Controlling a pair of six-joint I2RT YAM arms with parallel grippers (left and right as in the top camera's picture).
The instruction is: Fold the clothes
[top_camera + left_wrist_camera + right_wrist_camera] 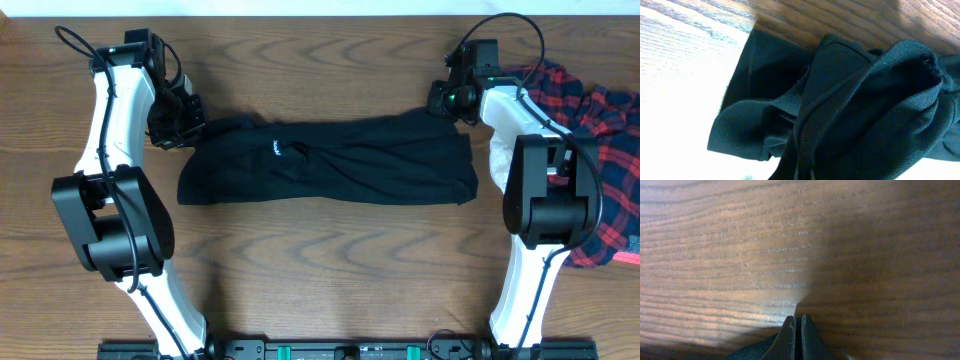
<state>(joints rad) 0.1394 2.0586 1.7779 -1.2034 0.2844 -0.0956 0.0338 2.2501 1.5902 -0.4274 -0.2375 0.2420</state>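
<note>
The black shirt (330, 160) lies as a long band folded across the middle of the wooden table (320, 270), running left to right, with its small white logo (275, 150) facing up left of centre. The left gripper (178, 125) sits at the band's left end. It is closed, and the cloth there is drawn up into a bunch towards it. The left wrist view is filled with that gathered, ribbed black fabric hanging close to the lens, with bare wood behind it, so the grip looks to be on the shirt, though the fingers themselves are hidden. The right gripper (447, 100) is at the band's upper right corner, low over the table. In the right wrist view its two fingers (787, 336) are pressed together with only a thin slit between them, and a sliver of dark cloth shows just beside them at the bottom edge. I cannot tell whether any cloth is pinched between them. A red-and-navy plaid garment (600, 120) is heaped at the table's right edge behind the right arm, and a white piece (497, 155) shows between it and the shirt's right end.
</note>
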